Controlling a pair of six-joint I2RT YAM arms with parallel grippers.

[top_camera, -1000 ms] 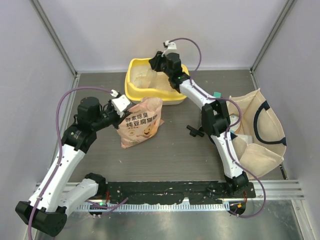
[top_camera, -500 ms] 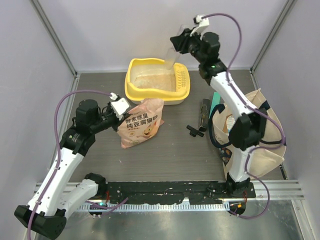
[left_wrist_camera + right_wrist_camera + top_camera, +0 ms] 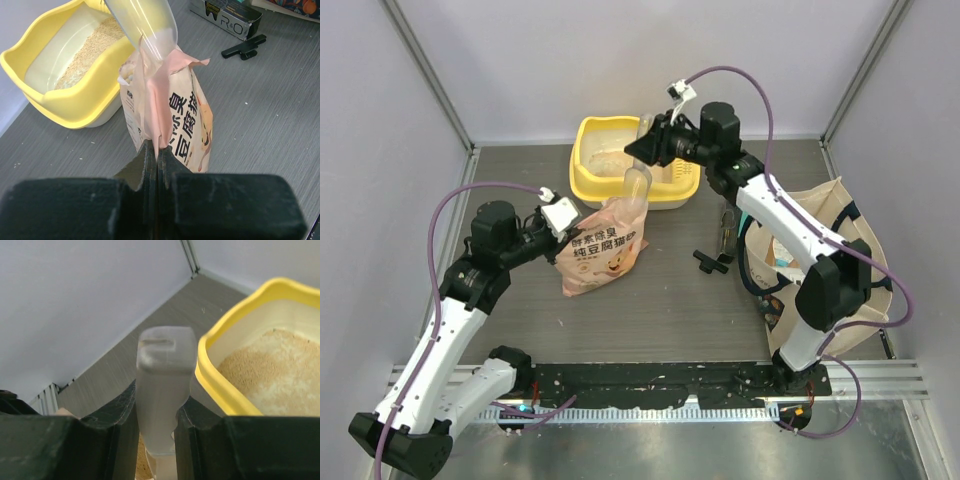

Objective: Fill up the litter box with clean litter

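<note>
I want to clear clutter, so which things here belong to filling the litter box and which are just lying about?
In use: litter box, peach litter bag held by left gripper, clear scoop in right gripper.
Lying about: canvas tote, black clip, small dark box.

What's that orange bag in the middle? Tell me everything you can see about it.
The bag is soft peach-orange plastic with dark Chinese characters and a cartoon face. It stands upright on the grey table, just in front of the yellow litter box. Its top is open; the left gripper pinches the edge, and a translucent scoop, held by the right gripper, reaches its mouth.
</note>
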